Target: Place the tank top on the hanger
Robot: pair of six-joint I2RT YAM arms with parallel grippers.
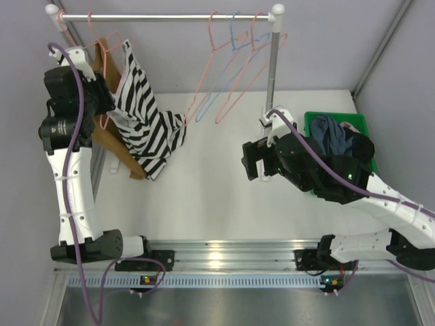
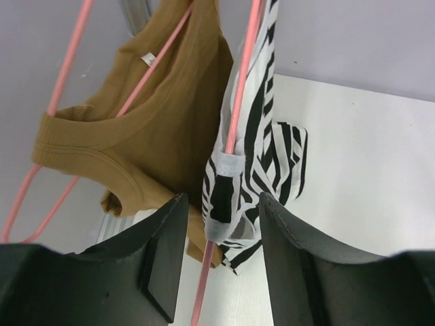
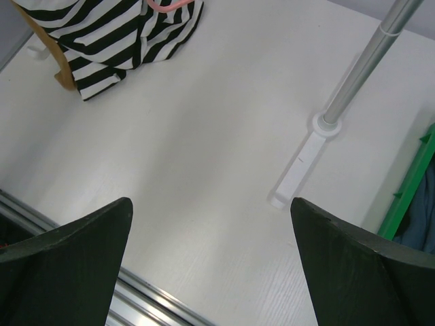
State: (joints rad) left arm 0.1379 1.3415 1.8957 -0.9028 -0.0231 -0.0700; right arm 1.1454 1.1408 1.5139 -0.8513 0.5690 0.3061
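Where the top view looks down on the white tabletop (image 1: 217, 204), the black-and-white striped sleeveless tank top (image 1: 146, 125) hangs at the left end of the silver metal rail (image 1: 170, 17), beside a plain brown tank top (image 1: 124, 157). My right tool (image 1: 250, 161) hovers over the tabletop, well apart from the striped top and near a green plastic bin (image 1: 312, 122).

From my left wrist, the thin pink wire hanger (image 2: 239, 102) runs down through the striped top's strap. My left tool (image 2: 223, 200) stands open around that strap, with a gap on each side, gripping nothing. The brown top sits on a second pink wire hanger (image 2: 68, 75) just beside it.

From my right wrist, my right tool's jaws are spread wide, with only bare tabletop between them. Striped fabric shows in the top left corner.
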